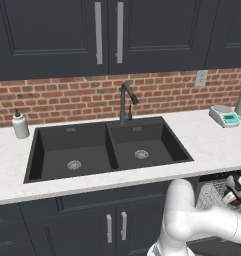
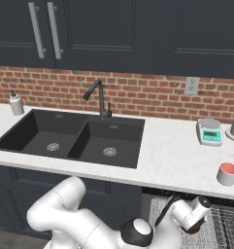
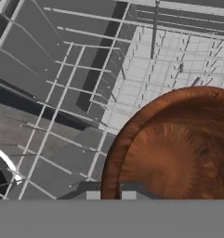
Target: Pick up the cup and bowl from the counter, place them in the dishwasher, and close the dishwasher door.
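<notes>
You had the bowl (image 3: 178, 148) pinched by its rim in the nearly closed gripper (image 3: 111, 195), lower right of hand view, over the wire rack (image 3: 62, 93). Judged step: placing bowl; next, lower and release. Bowl round, brown, wood-grained. Cup (image 2: 228, 174), grey with pink inside, sat on speckled counter (image 2: 176, 155), right edge.

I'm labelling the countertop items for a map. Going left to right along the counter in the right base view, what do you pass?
Soap dispenser → black double sink with its faucet → kitchen scale → cup with a pink inside.
</notes>
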